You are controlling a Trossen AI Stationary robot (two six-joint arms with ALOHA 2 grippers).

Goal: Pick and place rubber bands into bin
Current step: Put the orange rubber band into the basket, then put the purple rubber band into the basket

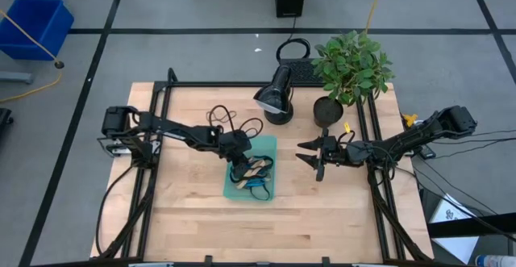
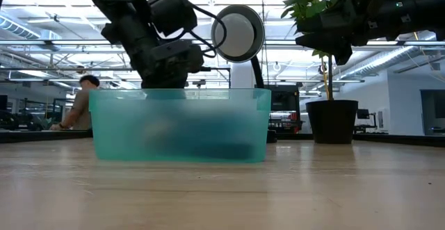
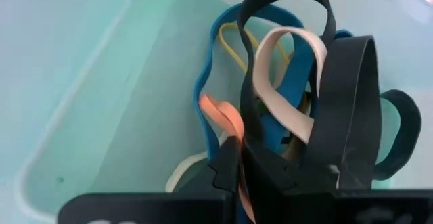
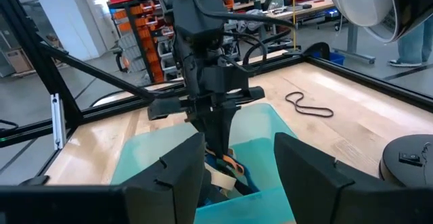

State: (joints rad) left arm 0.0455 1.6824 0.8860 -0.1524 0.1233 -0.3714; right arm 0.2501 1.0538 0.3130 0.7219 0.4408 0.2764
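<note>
I hold the left tool (image 1: 239, 164), seemingly pinching bands (image 3: 284, 109), low over the bin (image 1: 266, 144); release fully, then lift straight.

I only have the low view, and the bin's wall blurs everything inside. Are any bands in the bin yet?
Observer: Yes. The high view shows several bands lying in the bin: blue, black and tan.
Operator: Is the left gripper holding any?
Observer: Its wrist view shows the left gripper down in the bin, shut on bands, orange and black among them.
Operator: Any left outside?
Observer: The right wrist view shows one black band on the table, outside the bin.
</note>
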